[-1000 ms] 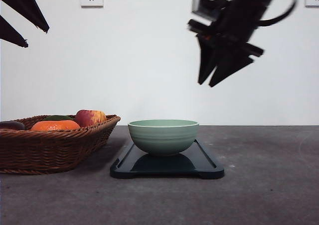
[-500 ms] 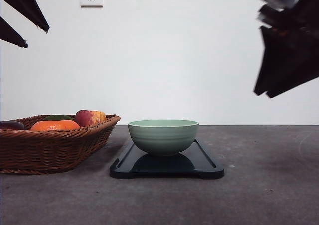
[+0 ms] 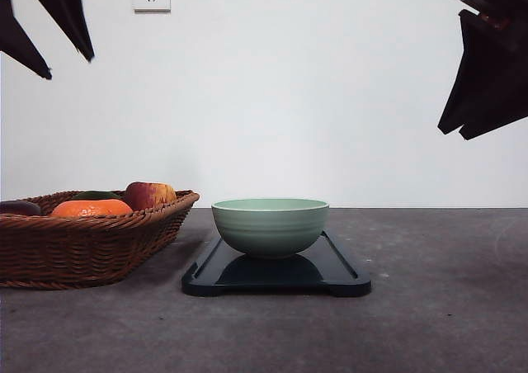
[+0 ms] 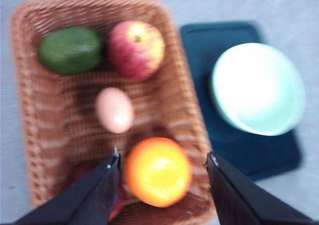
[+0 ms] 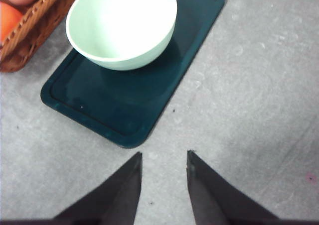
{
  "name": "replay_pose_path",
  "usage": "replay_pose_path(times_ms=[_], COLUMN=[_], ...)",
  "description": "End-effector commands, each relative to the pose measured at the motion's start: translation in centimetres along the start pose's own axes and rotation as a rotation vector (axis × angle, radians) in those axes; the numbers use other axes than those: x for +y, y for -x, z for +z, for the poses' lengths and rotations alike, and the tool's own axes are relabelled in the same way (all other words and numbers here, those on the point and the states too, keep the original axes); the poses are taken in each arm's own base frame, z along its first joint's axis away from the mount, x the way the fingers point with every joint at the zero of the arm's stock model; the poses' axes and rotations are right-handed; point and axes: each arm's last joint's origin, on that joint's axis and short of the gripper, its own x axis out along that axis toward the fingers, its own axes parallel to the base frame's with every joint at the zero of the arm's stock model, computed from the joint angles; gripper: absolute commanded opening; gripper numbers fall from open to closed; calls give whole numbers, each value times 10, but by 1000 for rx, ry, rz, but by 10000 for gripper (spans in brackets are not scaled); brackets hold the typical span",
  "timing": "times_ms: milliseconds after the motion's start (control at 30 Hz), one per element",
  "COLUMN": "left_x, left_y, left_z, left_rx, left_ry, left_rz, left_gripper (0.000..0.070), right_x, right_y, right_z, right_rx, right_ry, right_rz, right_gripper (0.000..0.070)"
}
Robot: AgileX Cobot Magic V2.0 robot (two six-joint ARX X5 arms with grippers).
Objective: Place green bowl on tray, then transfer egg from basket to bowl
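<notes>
The green bowl sits upright and empty on the dark tray at the table's middle. The egg lies in the middle of the wicker basket, which stands left of the tray. My left gripper hangs open high above the basket; in its wrist view the left gripper hovers over the orange, just short of the egg. My right gripper is open and empty, high up to the right of the tray. In its wrist view the right gripper is over bare table beside the tray and bowl.
The basket also holds a red-yellow apple, a green avocado and a dark item under my left finger. The basket's right rim lies close to the tray. Bare grey table stretches to the right of the tray and in front of it.
My right arm has swung to the right, away from above the bowl. My left gripper has shifted slightly right. Bowl, tray and basket have not moved.
</notes>
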Motion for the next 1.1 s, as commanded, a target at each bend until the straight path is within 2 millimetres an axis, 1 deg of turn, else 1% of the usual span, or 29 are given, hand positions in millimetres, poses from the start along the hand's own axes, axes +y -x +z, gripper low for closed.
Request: replay_pose_path(times_ms=[0, 133, 233, 333, 433, 567, 667, 767, 833, 900, 1067], left_x=[-3, -2, 1, 5, 11, 16, 19, 20, 21, 22, 23], left_y=[-10, -42, -70, -99, -125, -154, -168, -177, -181, -184, -185], left_z=[15, 33, 40, 41, 38, 33, 32, 32, 32, 31, 31], left_rx=[27, 101, 164, 241, 291, 332, 333, 318, 316, 316, 316], left_ry=[3, 1, 7, 14, 14, 21, 28, 29, 30, 31, 28], left_rz=[37, 112, 130, 151, 192, 212, 215, 213, 213, 223, 241], left_gripper=[350, 350, 350, 350, 352, 353, 353, 355, 366, 400, 418], right_x=[1, 1, 1, 1, 1, 1, 1, 1, 1, 1, 1], right_y=[-1, -1, -1, -1, -1, -1, -1, -1, -1, -1, -1], right_z=[1, 2, 2, 2, 2, 2, 2, 2, 2, 2, 2], right_rx=[-1, -6, -9, -9, -9, -9, -8, -9, -9, -9, -9], right_ry=[-11, 0, 3, 12, 14, 14, 14, 14, 14, 15, 15], right_rz=[2, 2, 2, 1, 1, 1, 2, 2, 2, 2, 2], right_gripper=[174, 174, 174, 174, 174, 174, 174, 174, 174, 174, 174])
